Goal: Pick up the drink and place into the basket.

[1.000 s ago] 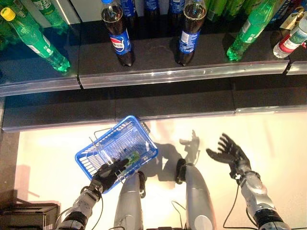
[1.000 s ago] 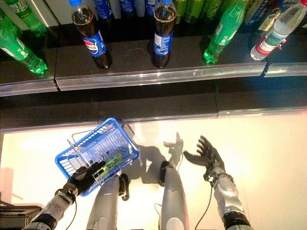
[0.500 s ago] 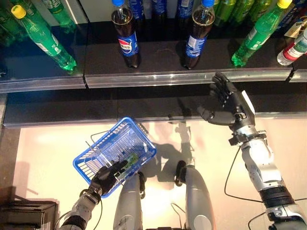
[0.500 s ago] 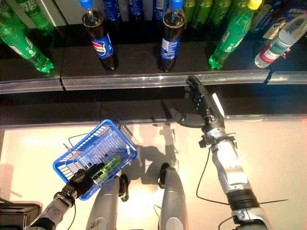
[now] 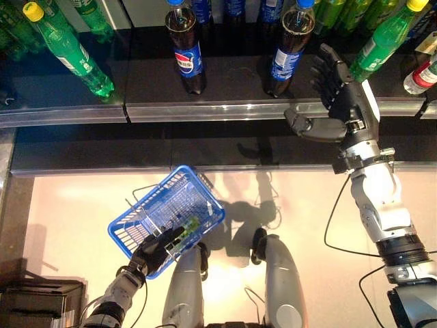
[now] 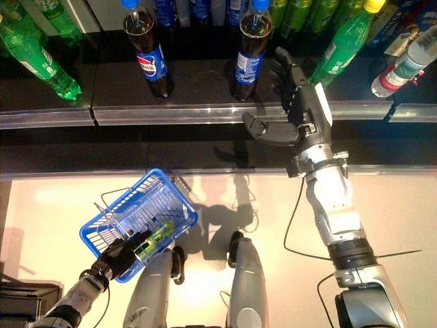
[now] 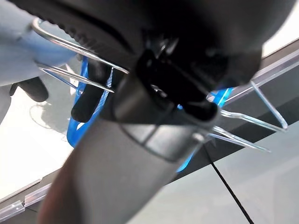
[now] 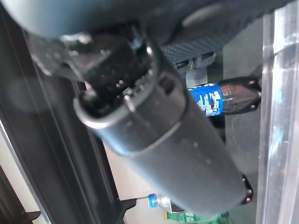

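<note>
The right hand is up at the far shelf, with its fingers straight and spread wide and its thumb sticking out to the left. It holds nothing. It is just to the right of a dark cola bottle with a blue label, close to it, but I cannot tell if it touches. Another dark cola bottle stands on the same shelf further left. Green bottles lean at the left end, and one more green bottle stands right of the hand (partly behind its fingers).

Down near the robot, on the left, the left hand has its fingers curled round the wire handles of the blue basket and holds it up, tipped, over the pale floor. There is something small and green at the near rim by the fingers; I cannot tell what it is.
</note>
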### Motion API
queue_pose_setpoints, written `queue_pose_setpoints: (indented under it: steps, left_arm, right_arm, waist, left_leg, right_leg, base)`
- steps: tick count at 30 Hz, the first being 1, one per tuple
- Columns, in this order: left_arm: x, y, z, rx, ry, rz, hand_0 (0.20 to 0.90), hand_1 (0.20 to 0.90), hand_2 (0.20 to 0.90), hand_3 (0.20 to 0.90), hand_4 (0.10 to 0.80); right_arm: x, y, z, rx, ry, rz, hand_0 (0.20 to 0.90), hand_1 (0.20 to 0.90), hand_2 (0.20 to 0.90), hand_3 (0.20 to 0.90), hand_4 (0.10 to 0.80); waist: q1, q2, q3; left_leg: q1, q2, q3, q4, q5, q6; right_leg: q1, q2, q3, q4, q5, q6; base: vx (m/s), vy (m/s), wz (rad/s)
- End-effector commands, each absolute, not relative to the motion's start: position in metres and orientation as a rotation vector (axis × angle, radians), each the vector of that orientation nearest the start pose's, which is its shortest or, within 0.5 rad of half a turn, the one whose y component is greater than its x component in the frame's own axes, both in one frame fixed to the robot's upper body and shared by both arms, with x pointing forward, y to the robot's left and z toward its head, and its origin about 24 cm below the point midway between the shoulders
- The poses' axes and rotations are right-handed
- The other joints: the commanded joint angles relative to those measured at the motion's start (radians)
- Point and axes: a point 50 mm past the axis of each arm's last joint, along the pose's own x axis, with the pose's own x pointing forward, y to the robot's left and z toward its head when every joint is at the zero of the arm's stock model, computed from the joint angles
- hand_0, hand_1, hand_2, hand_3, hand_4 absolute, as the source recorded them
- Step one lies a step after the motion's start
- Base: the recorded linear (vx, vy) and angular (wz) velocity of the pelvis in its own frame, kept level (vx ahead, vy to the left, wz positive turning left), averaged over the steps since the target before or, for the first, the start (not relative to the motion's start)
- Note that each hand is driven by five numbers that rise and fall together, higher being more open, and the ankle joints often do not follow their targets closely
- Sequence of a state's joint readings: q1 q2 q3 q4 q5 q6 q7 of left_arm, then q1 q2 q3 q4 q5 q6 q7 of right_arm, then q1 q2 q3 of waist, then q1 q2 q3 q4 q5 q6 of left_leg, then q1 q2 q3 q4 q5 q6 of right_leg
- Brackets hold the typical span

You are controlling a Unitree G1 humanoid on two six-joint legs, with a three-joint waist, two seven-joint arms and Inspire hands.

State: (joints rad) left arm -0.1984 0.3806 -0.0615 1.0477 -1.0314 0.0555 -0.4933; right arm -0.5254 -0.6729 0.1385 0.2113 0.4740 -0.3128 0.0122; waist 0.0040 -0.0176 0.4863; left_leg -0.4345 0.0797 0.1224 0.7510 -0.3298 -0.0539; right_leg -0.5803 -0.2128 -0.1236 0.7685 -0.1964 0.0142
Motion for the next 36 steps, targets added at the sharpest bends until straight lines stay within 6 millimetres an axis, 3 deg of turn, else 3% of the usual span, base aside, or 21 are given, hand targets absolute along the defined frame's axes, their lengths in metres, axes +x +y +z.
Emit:
queue_pose_setpoints:
  steps: [1,12,20,36]
  left_arm:
    - [0.181,0.243,-0.107,-0.744,0.673,-0.031,0.300,0.300,0.300,0.200,0.100]
    - [0.150,0.257,-0.124,-0.682,0.815,0.054,0.300,0.300,0.300,0.200,0.100]
    - [0.149,0.255,-0.125,-0.677,0.827,0.043,0.300,0.300,0.300,0.200,0.100]
    - [0.159,0.249,-0.122,-0.634,0.851,-0.022,0.300,0.300,0.300,0.200,0.100]
  right_arm:
    - [0.314,-0.222,0.267,-0.175,-0.854,0.115,0.900,0.900,0.900,0.900,0.800]
    - [0.316,-0.221,0.277,-0.164,-0.869,0.105,0.900,0.900,0.900,0.900,0.800]
    - [0.318,-0.222,0.278,-0.155,-0.853,0.087,0.900,0.900,0.900,0.900,0.800]
    - [0.354,-0.244,0.288,-0.040,-0.689,-0.032,0.900,0.900,0.900,0.900,0.800]
  waist:
    - [0.035,-0.007,-0.070]
    - [0.044,0.001,-0.057]
    - [0.045,0.004,-0.051]
    - [0.074,0.019,-0.043]
  left_leg:
    - [0.016,0.013,-0.042,-0.057,0.048,-0.013]
    - [0.023,0.005,-0.048,-0.054,0.049,-0.015]
    - [0.024,0.003,-0.048,-0.054,0.050,-0.015]
    - [0.022,-0.002,-0.057,-0.062,0.054,-0.015]
  right_leg:
    - [0.079,-0.040,0.055,-0.094,0.047,0.097]
    - [0.084,-0.046,0.049,-0.081,0.037,0.091]
    - [0.084,-0.048,0.048,-0.078,0.036,0.092]
    - [0.082,-0.054,0.039,-0.078,0.037,0.091]
  base:
    - [0.067,-0.004,0.01]
    - [0.019,0.001,0.05]
    - [0.000,0.000,0.00]
    - [0.000,0.000,0.00]
